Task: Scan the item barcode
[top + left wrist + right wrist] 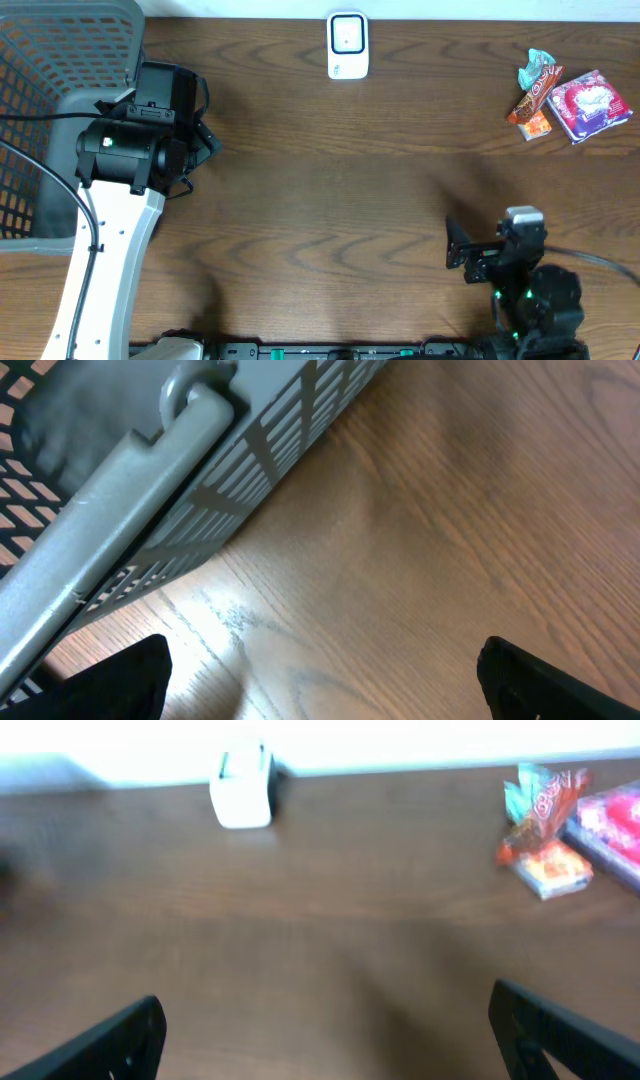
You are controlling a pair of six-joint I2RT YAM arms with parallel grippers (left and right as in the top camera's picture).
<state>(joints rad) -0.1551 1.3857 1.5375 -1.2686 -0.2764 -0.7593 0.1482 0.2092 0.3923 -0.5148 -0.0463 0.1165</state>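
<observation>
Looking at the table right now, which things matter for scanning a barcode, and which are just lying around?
For the job: scanner; orange packet; pink packet.
Lying about: basket, probably not needed for the scan itself.

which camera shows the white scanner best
The overhead view: the white scanner appears sharp and whole from above. The right wrist view shows the white scanner too, but blurred and far off. The left wrist view does not show it at all.
</observation>
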